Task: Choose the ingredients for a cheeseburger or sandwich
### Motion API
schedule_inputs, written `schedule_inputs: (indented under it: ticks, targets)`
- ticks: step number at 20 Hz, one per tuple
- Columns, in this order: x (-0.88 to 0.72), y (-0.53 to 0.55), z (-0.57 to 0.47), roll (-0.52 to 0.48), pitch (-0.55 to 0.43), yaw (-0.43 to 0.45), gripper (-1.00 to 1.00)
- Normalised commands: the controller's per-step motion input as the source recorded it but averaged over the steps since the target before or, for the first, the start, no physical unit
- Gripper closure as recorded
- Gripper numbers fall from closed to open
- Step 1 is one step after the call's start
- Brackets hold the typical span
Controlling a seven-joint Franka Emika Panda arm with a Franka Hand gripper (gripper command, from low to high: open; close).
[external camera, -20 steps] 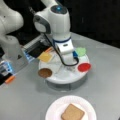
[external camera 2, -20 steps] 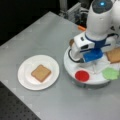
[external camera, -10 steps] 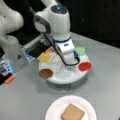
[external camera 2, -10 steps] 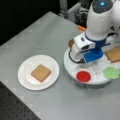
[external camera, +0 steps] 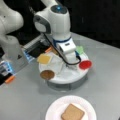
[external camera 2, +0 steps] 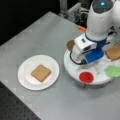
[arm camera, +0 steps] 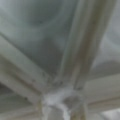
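The gripper (external camera: 70,61) hangs low over the middle of the round tray (external camera: 72,76); whether its jaws are spread, I cannot tell. On the tray's rim lie cheese (external camera: 44,59), patty (external camera: 47,74) and a red disc (external camera: 85,64), while one bread square (external camera 2: 41,73) sits on the plate (external camera 2: 25,82) apart from it.

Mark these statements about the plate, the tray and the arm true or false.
1. One bread square lies on the white paper plate. True.
2. The patty sits on that plate. False: it is on the round tray.
3. The red disc is on the tray's edge. True.
4. The gripper hangs over the plate. False: it is low over the tray.
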Motion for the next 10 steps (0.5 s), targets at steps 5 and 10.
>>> schedule_inputs:
  ticks: [5, 10]
  targets:
    - [-0.07, 0.12, 0.01, 0.167, -0.149, 0.159, -1.00]
    - [-0.08, 0.08, 0.00, 0.173, -0.127, 0.066, -1.00]
